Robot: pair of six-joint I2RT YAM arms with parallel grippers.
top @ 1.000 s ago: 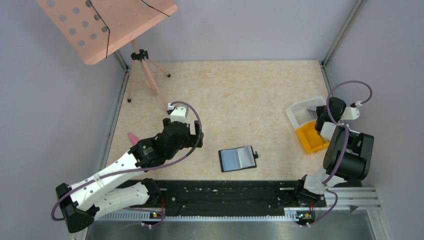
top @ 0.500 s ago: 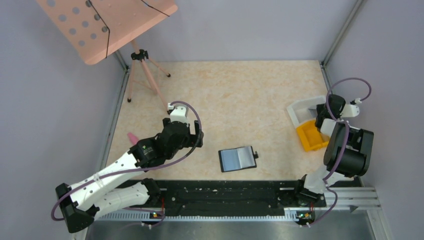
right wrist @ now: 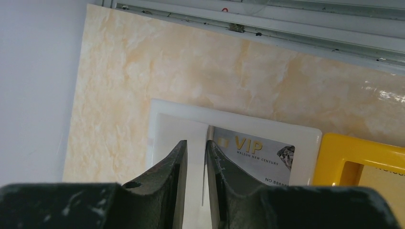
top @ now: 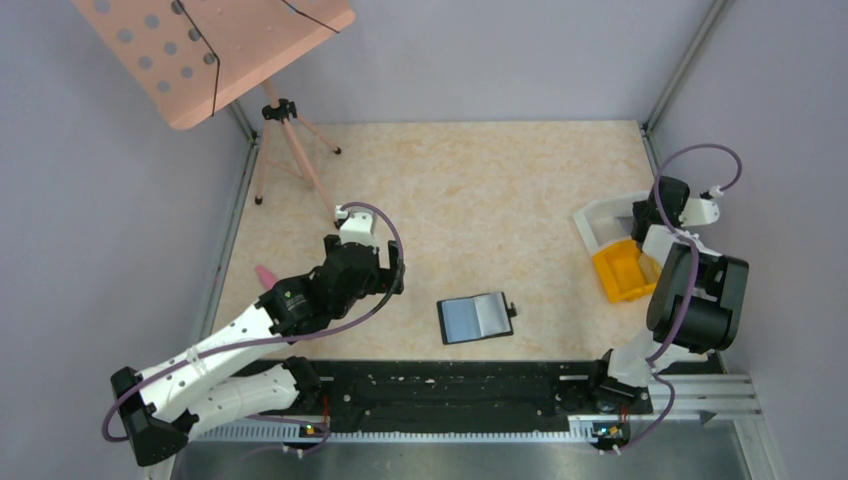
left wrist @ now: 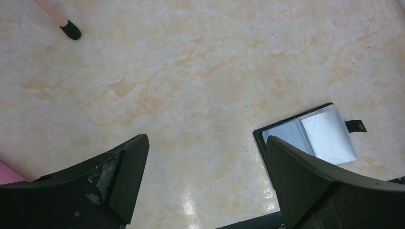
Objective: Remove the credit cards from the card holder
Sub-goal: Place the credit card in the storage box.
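Left of the flat black card holder (top: 476,318), the left gripper (left wrist: 205,152) stands wide open; well right of it, the right gripper (right wrist: 197,149) has fingers slightly apart.

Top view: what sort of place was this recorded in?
Probably a robotics lab test cell: a marble-patterned table boxed in by plain grey walls, a left arm and right arm mounted on a rail at its near edge, and a pink board on a tripod.

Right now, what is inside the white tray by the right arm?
A grey card printed VIP lies flat in the white tray. The fingers of the right gripper cover the tray's near part, so whether more cards lie there cannot be seen.
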